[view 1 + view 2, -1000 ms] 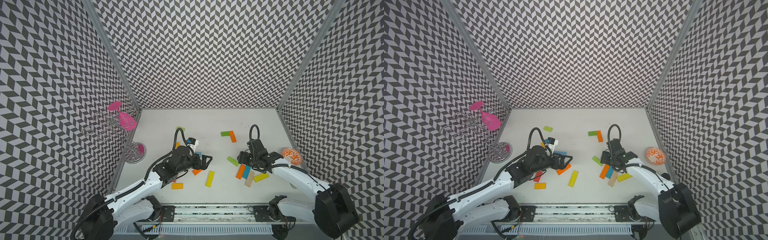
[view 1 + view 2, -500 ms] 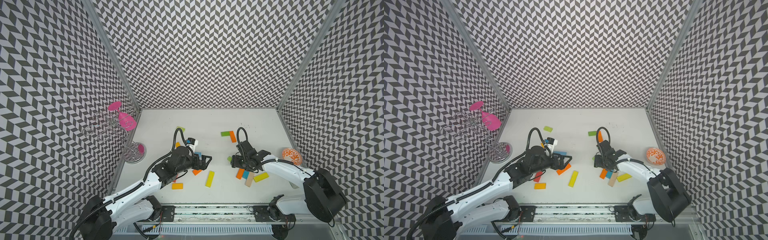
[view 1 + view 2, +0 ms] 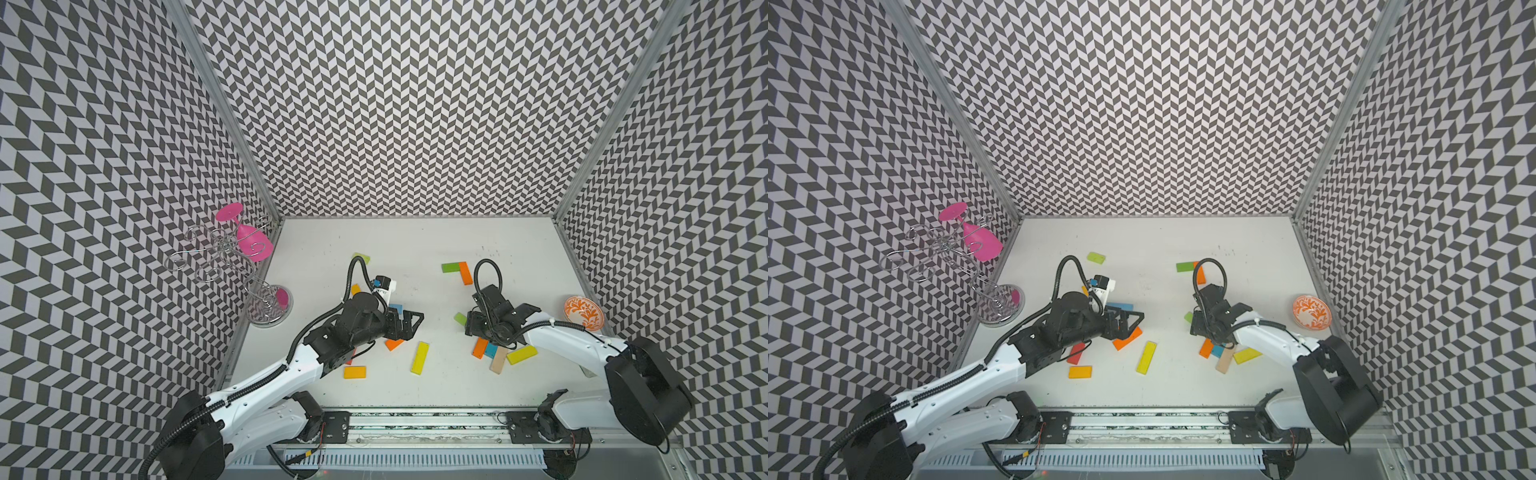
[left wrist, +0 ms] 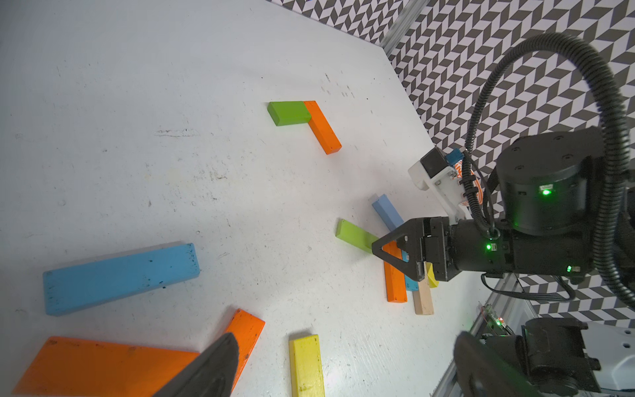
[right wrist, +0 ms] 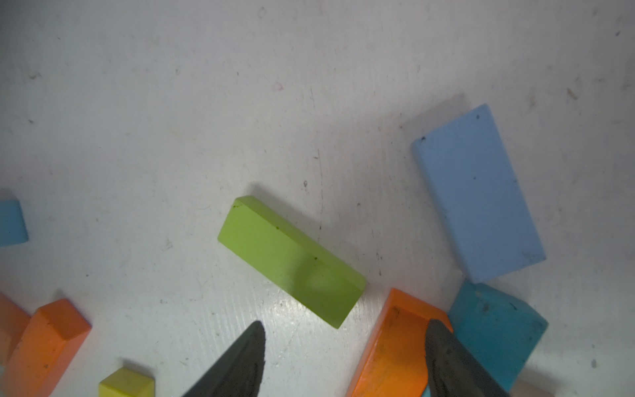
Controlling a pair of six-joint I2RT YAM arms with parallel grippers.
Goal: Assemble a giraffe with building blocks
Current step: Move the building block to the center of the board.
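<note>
On white table (image 5: 137,137), flat lime-green rectangular block (image 5: 292,261)

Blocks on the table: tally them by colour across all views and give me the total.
Green blocks: 3
Orange blocks: 5, one looking redder
Amber blocks: 2
Yellow blocks: 2
Blue blocks: 3, one seen only in the wrist views
Natural wood block: 1
Total: 16
</note>
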